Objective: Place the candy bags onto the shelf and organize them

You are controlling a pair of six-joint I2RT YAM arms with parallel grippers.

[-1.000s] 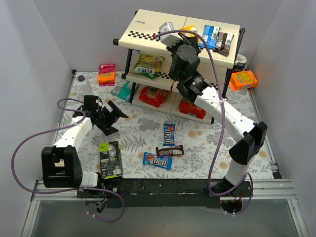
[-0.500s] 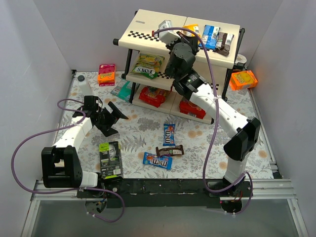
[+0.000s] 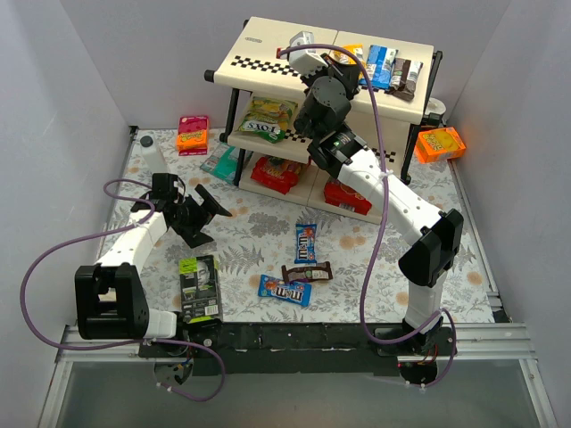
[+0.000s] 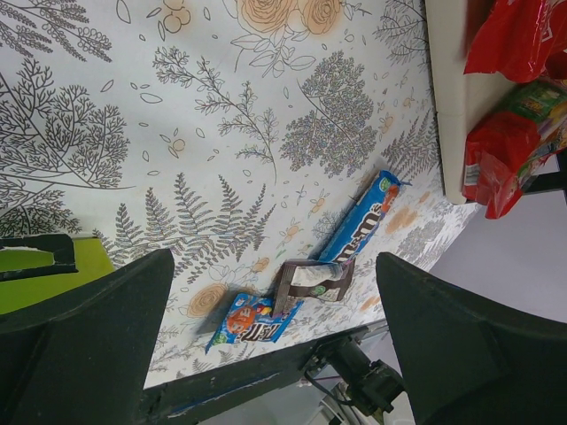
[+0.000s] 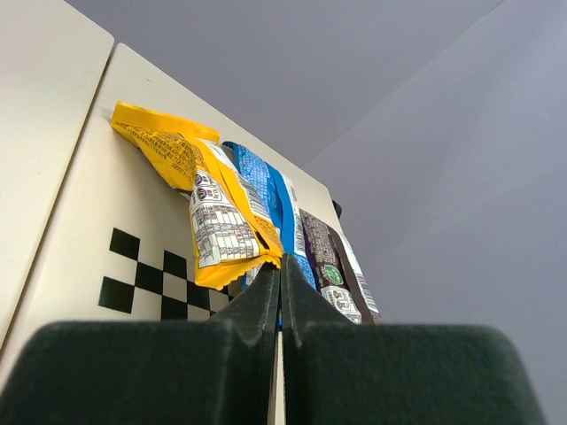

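The shelf (image 3: 268, 45) stands at the back. On its top panel (image 5: 97, 177) lie a yellow bag (image 5: 199, 208), a blue bag (image 5: 266, 190) and a dark brown bag (image 5: 332, 266). My right gripper (image 5: 281, 266) is shut, its tips right at the yellow bag's lower edge (image 3: 350, 55). A Fox's bag (image 3: 266, 119) lies on the middle tier, red bags (image 3: 275, 174) on the bottom. Two blue M&M's bags (image 3: 306, 242) (image 3: 285, 290) and a brown bag (image 3: 307, 272) lie on the table. My left gripper (image 3: 207, 214) is open and empty above the table, left of them (image 4: 275, 336).
A black-and-green carton (image 3: 199, 285) lies near the left arm's base. Orange boxes sit at the back left (image 3: 192, 134) and right of the shelf (image 3: 441, 144). A teal bag (image 3: 220, 161) leans by the shelf's left post. Grey walls enclose the table.
My right gripper has barely moved and stays over the shelf's top panel at the yellow bag. The left arm has not moved.
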